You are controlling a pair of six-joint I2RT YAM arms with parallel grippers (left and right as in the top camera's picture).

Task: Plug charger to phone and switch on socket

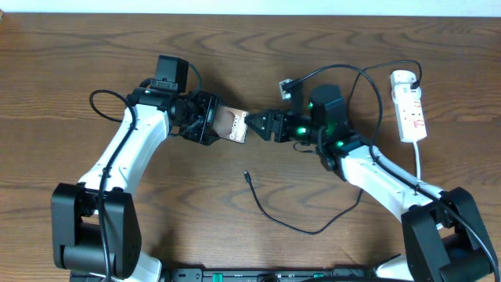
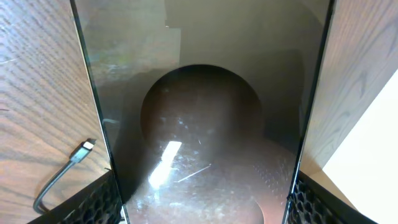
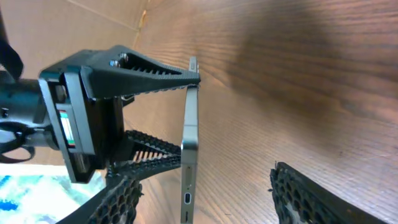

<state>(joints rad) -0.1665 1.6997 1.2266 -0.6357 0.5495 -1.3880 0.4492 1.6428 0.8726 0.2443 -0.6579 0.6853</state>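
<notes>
Left gripper point(image 1: 214, 123) is closed on the long side edges of the phone point(image 1: 232, 124). The phone's port point(image 3: 186, 199) faces the right gripper point(image 1: 255, 124), whose fingers are spread wide and empty just beside that end. The charger connector point(image 1: 246, 176) lies on the table, robot-side of the phone. The socket point(image 1: 410, 106) lies well to the phone's right. Advice: pinch the charger close behind its tip, align it with the port and push straight in while the left gripper braces the phone.

Dark phone point(image 1: 235, 125) aloft, flat side up — black charger point(image 1: 247, 178) loose nearby, white socket point(image 1: 410, 106) far right.
</notes>
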